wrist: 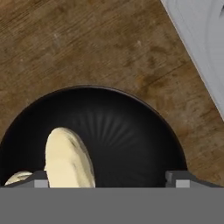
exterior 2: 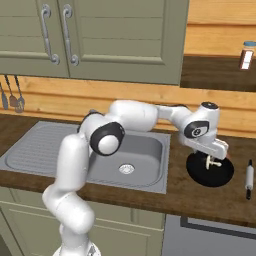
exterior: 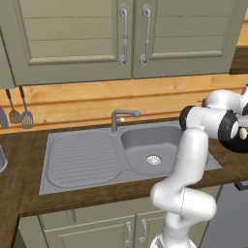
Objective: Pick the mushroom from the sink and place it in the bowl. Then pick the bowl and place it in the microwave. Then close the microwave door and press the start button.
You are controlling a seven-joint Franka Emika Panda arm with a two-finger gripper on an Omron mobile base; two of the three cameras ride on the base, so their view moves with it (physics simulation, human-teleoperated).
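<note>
Tool (wrist: 106, 177) over black bowl (wrist: 131, 131), fingers apart. Mushroom (wrist: 70, 159) (pale tan) inside bowl, nr left finger. Bowl on wood counter (wrist: 87, 43) beside sink (exterior 2: 145, 150).

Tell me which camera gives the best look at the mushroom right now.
The hand view: the mushroom looms large, pale against the black bowl. The right base view shows it tiny beneath the gripper, over the bowl. In the left base view I can just make it out at the right edge.

The white Franka arm with dark joints (exterior 2: 102, 137) is seen risen from its base, bent at the elbow and stretched out to the right. The wrist is turned downward. The two-finger gripper (exterior 2: 213, 162) is pointed straight down, and its dark fingertips (wrist: 177, 177) are seen spread wide apart in the hand view.
</note>
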